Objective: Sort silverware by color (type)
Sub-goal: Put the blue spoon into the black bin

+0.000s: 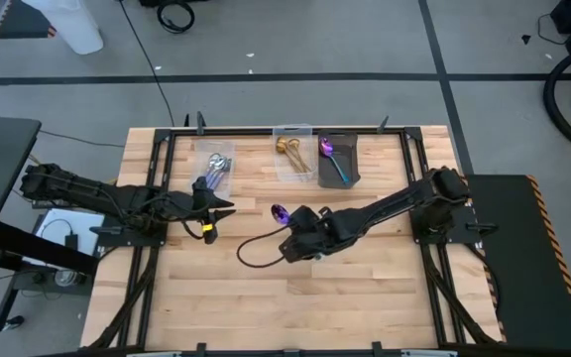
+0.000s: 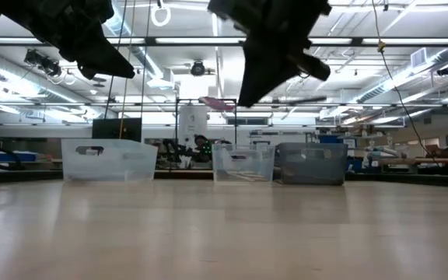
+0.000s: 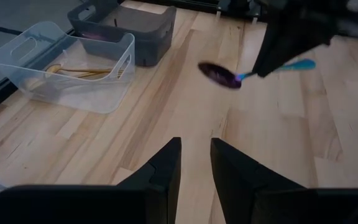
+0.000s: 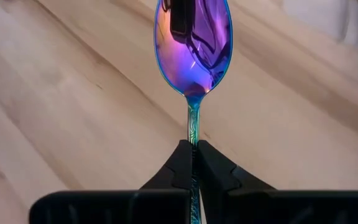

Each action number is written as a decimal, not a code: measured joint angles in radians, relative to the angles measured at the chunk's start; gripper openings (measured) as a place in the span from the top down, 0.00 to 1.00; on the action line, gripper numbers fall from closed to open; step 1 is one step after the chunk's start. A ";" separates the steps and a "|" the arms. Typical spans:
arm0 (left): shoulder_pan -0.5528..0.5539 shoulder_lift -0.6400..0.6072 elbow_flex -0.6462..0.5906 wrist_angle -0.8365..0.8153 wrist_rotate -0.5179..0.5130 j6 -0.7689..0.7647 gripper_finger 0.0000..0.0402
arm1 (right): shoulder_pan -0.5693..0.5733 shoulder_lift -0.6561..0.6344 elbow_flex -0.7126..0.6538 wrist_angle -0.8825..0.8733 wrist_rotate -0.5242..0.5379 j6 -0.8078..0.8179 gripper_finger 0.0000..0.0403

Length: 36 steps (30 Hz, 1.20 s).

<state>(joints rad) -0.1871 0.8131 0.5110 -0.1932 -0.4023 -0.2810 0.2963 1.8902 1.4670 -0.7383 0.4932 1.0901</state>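
My right gripper hangs over the middle of the table, shut on an iridescent purple-blue spoon with a teal handle. That spoon's bowl points toward the far-left. My left gripper hovers open with a narrow gap to the left of it, holding nothing. Along the far edge stand three bins. A clear bin holds silver spoons, a clear bin holds gold spoons, and a dark bin holds a purple-teal spoon. My right gripper pinches the spoon's handle between its two fingers, a little behind the neck. The teal free end sticks out past the fingers on the other side. The fingers slant down from the table's right side. The spoon is lifted clear, about level, bowl forward.
The three bins sit in a row at the far edge. A black cable loops over the wood just left of the right gripper. Bare wood stretches across the near half of the table.
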 joint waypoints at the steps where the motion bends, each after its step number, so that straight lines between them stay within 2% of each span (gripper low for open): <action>1: 0.000 0.000 0.000 0.000 0.000 0.000 0.77 | -0.001 -0.014 0.000 -0.003 0.001 -0.008 0.96; 19: 0.000 0.000 0.000 0.000 0.000 0.000 0.77 | -0.065 -0.241 0.001 -0.106 0.040 -0.151 0.96; 28: 0.000 0.000 0.000 0.000 0.000 0.000 0.77 | -0.129 -0.268 0.001 -0.217 0.036 -0.176 0.96; 36: 0.000 0.000 0.000 -0.004 0.000 0.001 0.77 | -0.207 -0.270 0.001 -0.276 -0.034 -0.232 0.96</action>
<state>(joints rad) -0.1871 0.8131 0.5110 -0.1974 -0.4023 -0.2803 0.0892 1.6203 1.4681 -1.0147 0.4593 0.8576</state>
